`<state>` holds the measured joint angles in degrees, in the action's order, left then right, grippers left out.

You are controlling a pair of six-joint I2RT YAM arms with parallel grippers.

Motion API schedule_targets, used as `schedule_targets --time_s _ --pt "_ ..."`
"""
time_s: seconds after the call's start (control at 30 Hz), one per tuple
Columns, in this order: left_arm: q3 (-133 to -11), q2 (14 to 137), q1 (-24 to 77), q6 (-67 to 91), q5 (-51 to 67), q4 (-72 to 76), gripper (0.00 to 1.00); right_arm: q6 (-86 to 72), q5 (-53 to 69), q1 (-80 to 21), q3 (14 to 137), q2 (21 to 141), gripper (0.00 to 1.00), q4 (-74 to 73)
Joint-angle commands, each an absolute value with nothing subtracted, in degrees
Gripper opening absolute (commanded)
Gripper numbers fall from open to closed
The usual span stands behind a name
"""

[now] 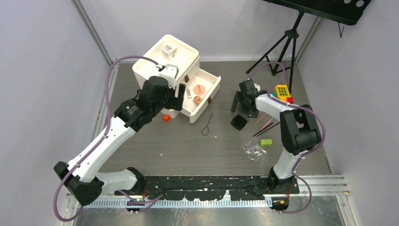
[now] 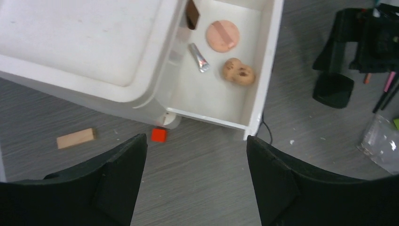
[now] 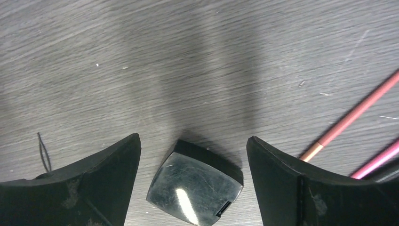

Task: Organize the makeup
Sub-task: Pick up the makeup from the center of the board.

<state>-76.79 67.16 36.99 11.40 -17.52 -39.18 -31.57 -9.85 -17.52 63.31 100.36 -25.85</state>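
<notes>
Grey wood-grain tabletop (image 1: pixel 188 150) carries a white box (image 1: pixel 141 63) at the far left, and its drawer (image 2: pixel 266 70) stands pulled out toward the right. Inside the drawer lie a pink round puff (image 2: pixel 222 36), a peach sponge (image 2: pixel 238 71) and a small silver tube (image 2: pixel 199 57). The left pincer (image 2: pixel 195 139) hovers over the near edge of the drawer, its jaws wide apart and holding nothing. On the right half, the right pincer (image 3: pixel 193 139) hangs just above the black compact (image 3: pixel 195 188), also wide open and empty. The compact lies flat on the tabletop. A red pencil (image 3: pixel 353 115) and a pink pencil (image 3: pixel 376 160) lie to its right. The step in hand seems to be the picking of the compact. Next, the right arm should go down until the fingers stand on both sides of the case, close on it, and carry it left to the drawer.
</notes>
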Motion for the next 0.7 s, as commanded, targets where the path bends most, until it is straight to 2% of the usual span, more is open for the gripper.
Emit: schedule_targets --time_s 0.0,0.13,0.37,0.67 --pt "-74.08 65.90 41.45 16.36 -16.42 -34.73 0.80 -31.34 -5.54 -17.51 61.62 99.78 0.87 -22.37" --pt "-71.96 66.54 42.21 20.14 -9.70 -31.86 0.79 -30.51 -3.38 -17.63 60.44 99.62 0.87 -23.37" --pt "-68.80 65.69 44.29 21.38 -12.83 -30.64 0.79 -32.56 -2.13 -18.29 54.86 94.53 0.88 -22.21" --pt "-67.53 64.97 44.30 21.12 -11.89 -30.50 0.80 -31.83 -6.11 -24.25 54.14 91.36 0.89 -26.04"
